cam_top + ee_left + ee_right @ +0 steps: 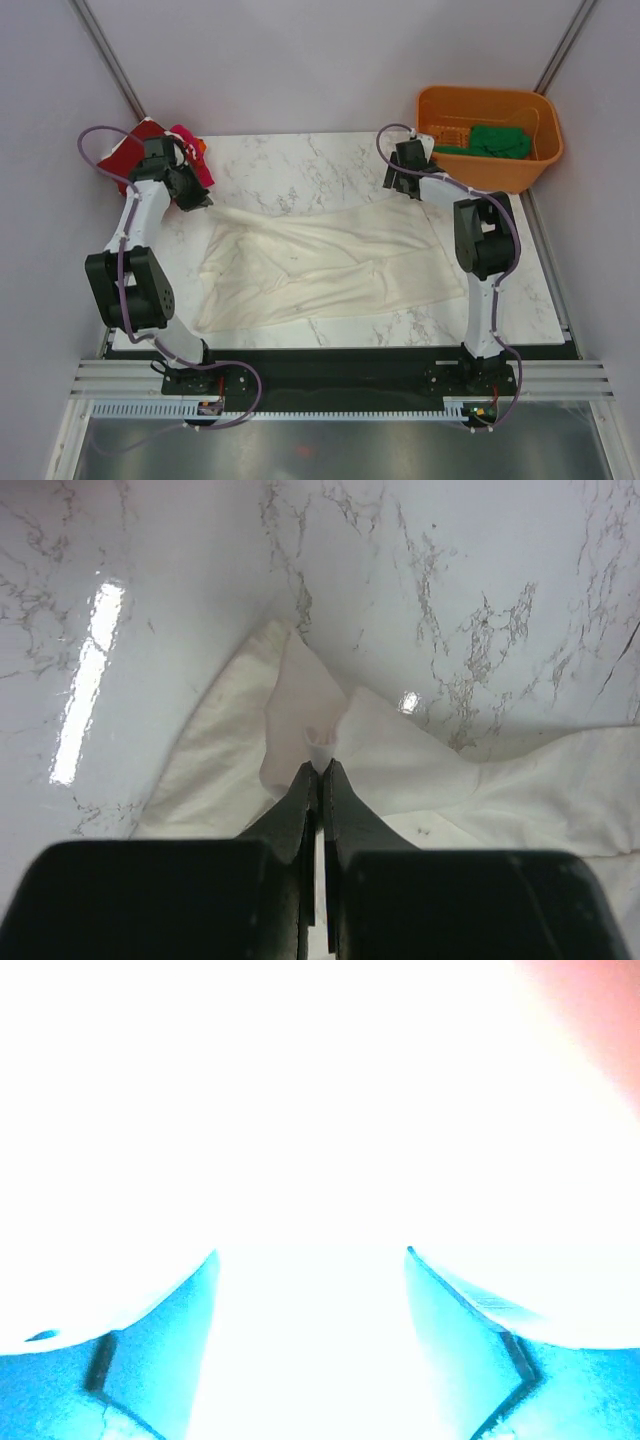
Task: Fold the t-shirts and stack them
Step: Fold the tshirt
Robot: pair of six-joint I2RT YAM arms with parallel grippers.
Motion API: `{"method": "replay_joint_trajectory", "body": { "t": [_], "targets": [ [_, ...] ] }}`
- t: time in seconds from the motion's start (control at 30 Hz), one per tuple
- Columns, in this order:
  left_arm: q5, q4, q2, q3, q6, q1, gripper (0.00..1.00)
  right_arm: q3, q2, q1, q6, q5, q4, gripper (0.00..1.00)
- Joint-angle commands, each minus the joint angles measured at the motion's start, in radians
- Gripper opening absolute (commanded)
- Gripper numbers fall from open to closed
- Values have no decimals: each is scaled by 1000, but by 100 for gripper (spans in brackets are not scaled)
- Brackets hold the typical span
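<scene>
At the table's (300, 160) far-left side, the left gripper (320, 767) is clamped tight on a small peak of the cream shirt (320, 265), holding that corner well off the marble. The shirt lies spread across the middle of the table, long axis left to right, rumpled with diagonal creases. From the left gripper, all of the cloth runs away to the right and toward the near edge.

The right gripper (398, 182) hangs over the far-right side, just beyond the shirt's far-right corner. From overhead it seems not to touch the cloth. Its wrist view is washed out by glare, but the fingers stand well apart with nothing seen between them. The right arm is the nearer one to that free corner, so a matching pinch there looks like its job.

Both arms reach forward with wrists pitched down. Red and pink shirts (160, 140) are bunched behind the left arm, and a green shirt (500, 140) sits in the tub (440, 110) at far right.
</scene>
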Motion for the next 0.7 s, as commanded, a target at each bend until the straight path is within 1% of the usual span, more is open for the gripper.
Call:
{"method": "replay_joint_trajectory", "body": {
  "t": [0.0, 0.07, 0.2, 0.3, 0.37, 0.4, 0.43, 0.47, 0.5, 0.57, 0.67],
  "targets": [
    [-15, 18, -73, -6, 41, 64, 2, -51, 42, 52, -35, -97, -79, 82],
    [-15, 18, -76, -6, 41, 88, 2, -72, -2, 62, -49, -70, -54, 85],
    [-15, 18, -91, -14, 41, 99, 2, -97, -80, 112, -98, -7, -34, 91],
    [-15, 18, -104, -17, 41, 104, 2, -92, -102, 125, -109, -49, -37, 95],
    [-15, 18, -101, -17, 41, 104, 2, -84, -108, 135, -127, -48, -40, 96],
    [-15, 18, -95, -18, 41, 104, 2, -87, -119, 149, -133, -19, -40, 98],
    [-15, 18, -92, -18, 41, 104, 2, -119, -163, 160, -141, 12, -21, 98],
    [-15, 18, -88, -15, 41, 104, 2, -135, -188, 180, -161, 26, 30, 98],
    [-15, 18, -87, -15, 41, 105, 2, -140, -211, 183, -163, 24, 42, 98],
    [-15, 18, -87, -15, 41, 105, 2, -86, -191, 183, -161, 18, 12, 98],
    [-15, 18, -85, -17, 41, 104, 2, 18, -101, 180, -167, 42, -51, 98]
  ]
}}
